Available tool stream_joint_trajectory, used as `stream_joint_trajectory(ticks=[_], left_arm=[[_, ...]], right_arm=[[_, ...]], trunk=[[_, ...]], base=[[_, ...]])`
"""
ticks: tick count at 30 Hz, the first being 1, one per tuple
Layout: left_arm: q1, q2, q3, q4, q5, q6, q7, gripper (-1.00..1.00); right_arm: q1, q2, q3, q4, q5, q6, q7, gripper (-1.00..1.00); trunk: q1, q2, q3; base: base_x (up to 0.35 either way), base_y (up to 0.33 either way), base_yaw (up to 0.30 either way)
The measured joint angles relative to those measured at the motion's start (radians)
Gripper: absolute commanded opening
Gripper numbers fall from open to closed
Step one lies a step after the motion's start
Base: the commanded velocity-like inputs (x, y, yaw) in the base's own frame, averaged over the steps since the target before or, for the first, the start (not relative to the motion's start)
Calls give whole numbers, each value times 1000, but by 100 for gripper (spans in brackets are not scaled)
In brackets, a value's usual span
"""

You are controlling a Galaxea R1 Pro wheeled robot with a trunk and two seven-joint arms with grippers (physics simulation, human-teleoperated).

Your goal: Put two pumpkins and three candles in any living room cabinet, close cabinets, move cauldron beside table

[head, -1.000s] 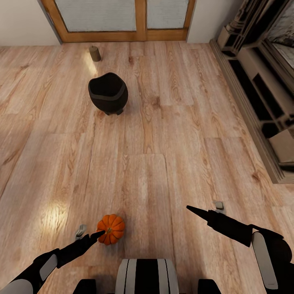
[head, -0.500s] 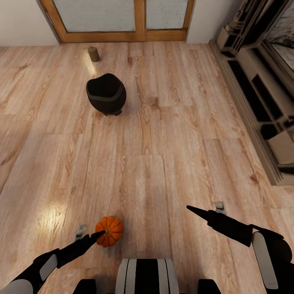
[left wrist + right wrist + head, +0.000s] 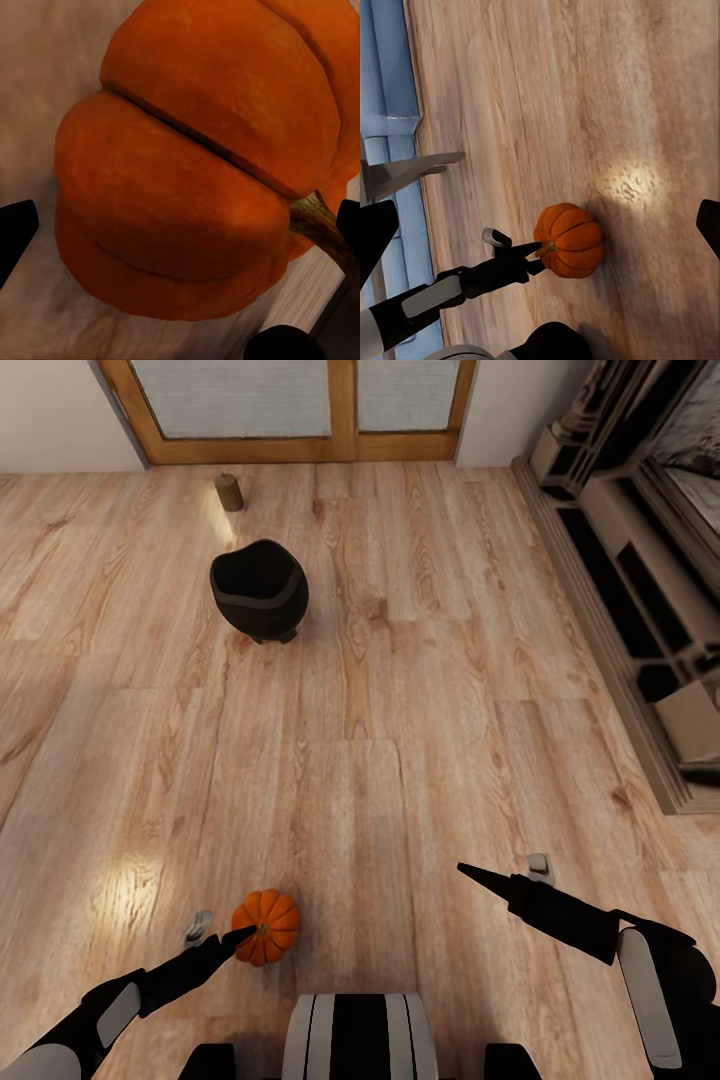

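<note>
Orange pumpkin point(image 3: 266, 927) sits on the wooden floor point(image 3: 400, 690) at lower left of the head view, framed by the left end effector point(image 3: 222, 933), spread wide, likely lining up a grasp.

Orange ribbed pumpkin point(image 3: 266, 927) w/ short brown stem, on wood floor, near-left, tipped w/ stem toward near side. Black cauldron point(image 3: 259, 589) upright on floor far-left, mouth open, well apart from pumpkin. Beige-grey candle point(image 3: 229, 492) standing upright beyond cauldron, near far wall.
</note>
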Motion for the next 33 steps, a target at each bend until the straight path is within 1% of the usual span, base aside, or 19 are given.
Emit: stream_joint_trajectory(ticks=[15,19,23,27,33], left_arm=[[0,-1,0,0,0,0,16,100],[0,-2,-1,0,0,0,20,100],[-1,-4,5,-1,12,6,36,100],[0,-5,2,-3,20,11,39,100],[0,-6,3,-4,21,11,41,100]], right_arm=[[0,-1,0,0,0,0,0,100],[0,0,0,0,0,0,0,100],[0,0,-1,0,0,0,1,100],[1,-3,-3,0,-16,0,23,100],[2,-6,-4,0,-23,0,33,100]], trunk=[[0,0,0],[0,0,0],[0,0,0],[0,0,0],[0,0,0]], base=[[0,-7,0],[0,-94,0],[0,-52,0],[0,-13,0],[0,-2,0]])
